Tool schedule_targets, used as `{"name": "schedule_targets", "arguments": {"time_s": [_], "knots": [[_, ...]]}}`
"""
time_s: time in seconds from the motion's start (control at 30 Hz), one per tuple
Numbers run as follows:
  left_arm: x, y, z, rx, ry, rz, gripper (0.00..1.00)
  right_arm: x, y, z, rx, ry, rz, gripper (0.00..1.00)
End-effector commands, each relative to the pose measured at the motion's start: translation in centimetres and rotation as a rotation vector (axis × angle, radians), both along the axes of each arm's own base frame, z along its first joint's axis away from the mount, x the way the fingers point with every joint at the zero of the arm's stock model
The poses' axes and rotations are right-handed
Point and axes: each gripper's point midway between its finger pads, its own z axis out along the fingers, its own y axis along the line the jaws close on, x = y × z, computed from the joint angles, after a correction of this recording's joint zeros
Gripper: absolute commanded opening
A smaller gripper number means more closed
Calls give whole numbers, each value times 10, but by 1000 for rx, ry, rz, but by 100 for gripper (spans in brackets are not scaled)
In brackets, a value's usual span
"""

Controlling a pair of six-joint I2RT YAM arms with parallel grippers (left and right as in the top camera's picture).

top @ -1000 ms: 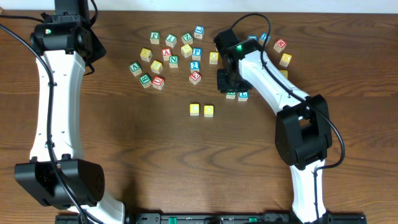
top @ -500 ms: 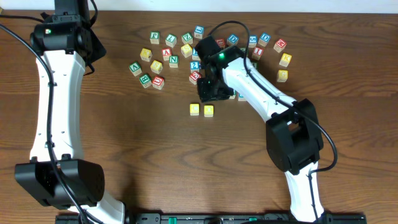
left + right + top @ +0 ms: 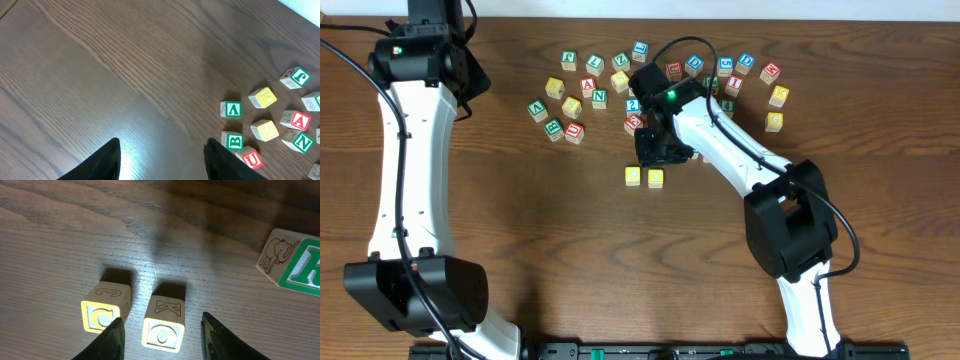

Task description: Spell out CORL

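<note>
Two yellow-topped cubes stand side by side on the wood table: C (image 3: 104,311) on the left and O (image 3: 164,325) on the right, also in the overhead view (image 3: 633,176) (image 3: 655,178). My right gripper (image 3: 161,336) is open and empty, hovering just behind the pair with its jaws straddling the O cube. The white cube with the green R (image 3: 297,262) lies to its right, apart from the pair. The blue L cube is hidden under the right arm. My left gripper (image 3: 162,160) is open and empty over bare wood at the far left (image 3: 460,70).
Several loose letter cubes lie scattered at the back centre (image 3: 590,90) and back right (image 3: 770,85). Green V (image 3: 230,108), green B (image 3: 232,140) and red U (image 3: 251,159) cubes sit right of the left gripper. The right arm (image 3: 740,160) crosses the table's middle.
My right gripper has swung left from the cubes at the right and come over the yellow C and O pair. The left arm has not moved.
</note>
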Motion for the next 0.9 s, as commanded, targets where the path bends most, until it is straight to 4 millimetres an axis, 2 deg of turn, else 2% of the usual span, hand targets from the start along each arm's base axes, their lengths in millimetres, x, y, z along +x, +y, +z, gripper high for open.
{"name": "schedule_targets", "arguments": {"time_s": [0.0,0.17,0.67,0.87], "knots": [[-1,2,-9,13,32,1,53,-9,2,-1,-15,3,5,44],[-3,2,-10,12,39,1,53,-14,0,-10,-31,10,10,44],[-6,2,-11,11,54,1,53,-21,1,-20,-50,13,17,41],[-6,2,-11,11,54,1,53,-18,3,-24,-38,-1,16,29]]}}
